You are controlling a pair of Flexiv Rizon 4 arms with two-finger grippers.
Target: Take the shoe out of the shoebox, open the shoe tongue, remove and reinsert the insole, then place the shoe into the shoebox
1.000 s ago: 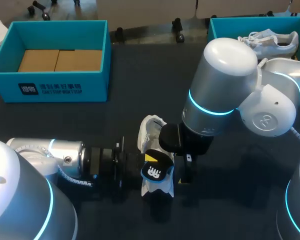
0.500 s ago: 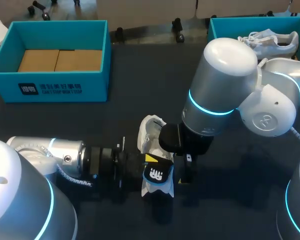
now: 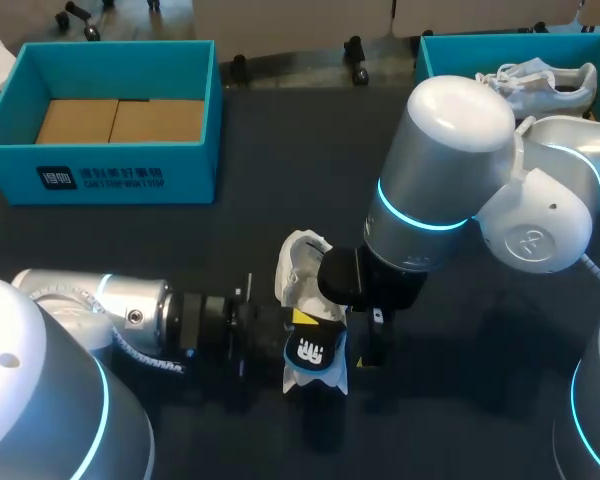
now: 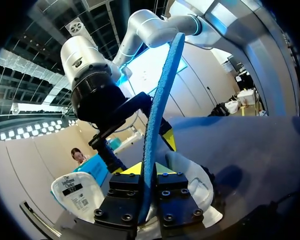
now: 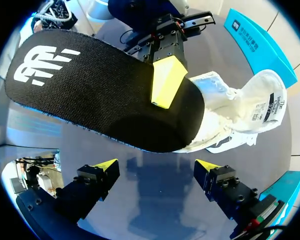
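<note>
A white shoe [image 3: 302, 262] lies on the dark table [image 3: 260, 220] in the middle of the head view. My left gripper [image 3: 302, 322] comes in from the lower left and is shut on the black insole [image 3: 315, 350], which has a white logo and a blue underside. In the left wrist view the insole [image 4: 160, 115] stands edge-on between the fingers [image 4: 121, 192], over the shoe [image 4: 79, 192]. My right gripper [image 5: 155, 170] hangs open just to the right of the insole [image 5: 90, 90] and the shoe [image 5: 242, 110], touching neither.
A teal shoebox [image 3: 100, 175] with cardboard inside stands at the back left. A second teal box [image 3: 432, 55] at the back right holds another white shoe [image 3: 540, 85]. My right arm [image 3: 440, 170] looms over the table's middle.
The insole has sunk slightly in the left gripper, toward the shoe. The right arm has not moved.
</note>
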